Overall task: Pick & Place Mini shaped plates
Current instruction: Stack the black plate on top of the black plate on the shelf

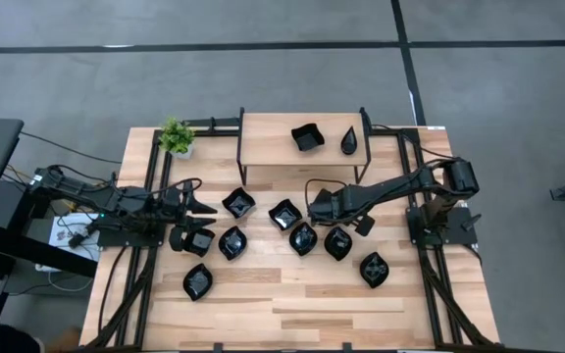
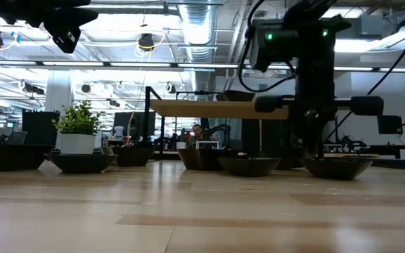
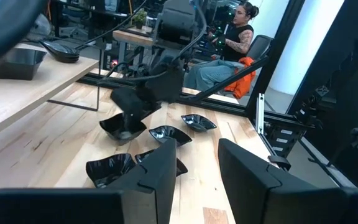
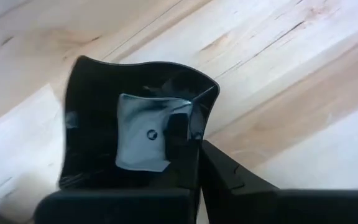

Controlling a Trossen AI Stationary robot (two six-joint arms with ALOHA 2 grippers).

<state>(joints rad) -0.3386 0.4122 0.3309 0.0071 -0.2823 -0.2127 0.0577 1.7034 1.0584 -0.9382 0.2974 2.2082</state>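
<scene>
Right gripper (image 4: 194, 146) pinches the rim of a wavy-edged black plate (image 4: 135, 130) mid-table; left gripper (image 1: 202, 208) hangs released near the table's left edge.

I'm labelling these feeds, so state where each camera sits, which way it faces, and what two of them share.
High: overhead, facing straight down on the wooden table, both arms and the raised shelf.
Low: at tabletop height, facing level across to the potted plant; an arm hangs from above.
Left wrist: on the left arm, facing across the table past its open fingers.
Right wrist: on the right arm, facing down; right gripper shut on a wavy-edged square plate.
Shared: high and left wrist both show the shelf.
</scene>
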